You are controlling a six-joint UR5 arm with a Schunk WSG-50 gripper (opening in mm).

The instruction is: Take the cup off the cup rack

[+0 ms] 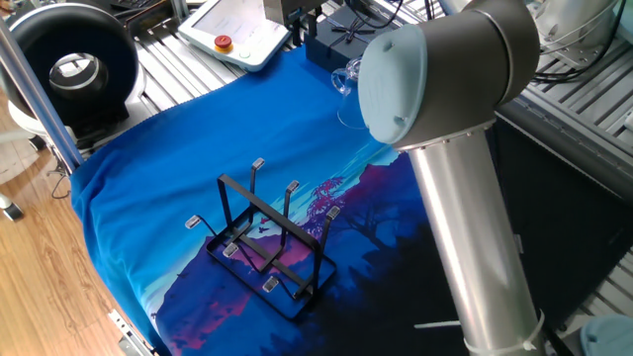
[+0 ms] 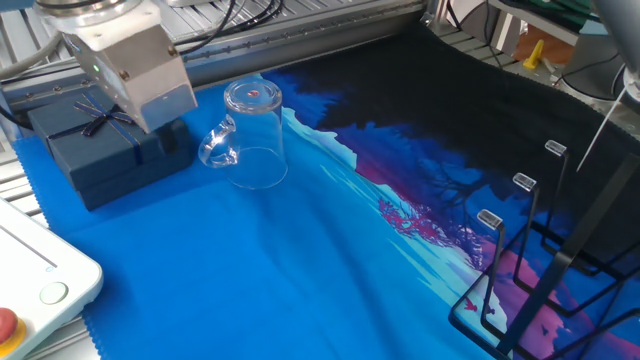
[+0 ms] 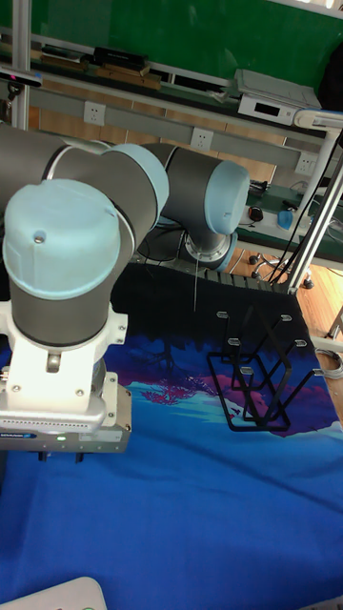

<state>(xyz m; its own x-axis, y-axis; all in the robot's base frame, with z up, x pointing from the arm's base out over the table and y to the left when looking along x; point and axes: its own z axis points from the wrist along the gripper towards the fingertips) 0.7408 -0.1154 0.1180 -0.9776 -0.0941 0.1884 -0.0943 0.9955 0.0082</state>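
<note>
The cup (image 2: 250, 135), a clear glass mug, stands upside down on the blue cloth with its loop handle to the left. In one fixed view the cup (image 1: 343, 84) is half hidden behind my arm. The cup rack (image 1: 265, 242) is a black wire frame with grey-tipped prongs, and nothing hangs on them. The cup rack (image 2: 535, 265) stands well to the right of the cup, and in the tall view the cup rack (image 3: 262, 381) is at mid right. My gripper (image 1: 302, 22) hangs open above the dark box, left of the cup and apart from it, with nothing between its fingers.
A dark blue gift box (image 2: 105, 150) with a ribbon lies just left of the cup. A white teach pendant (image 1: 237, 30) with a red button rests at the cloth's edge. My thick grey arm (image 1: 445, 148) blocks the right of one fixed view. The cloth's edge (image 1: 109, 287) drops off near the rack.
</note>
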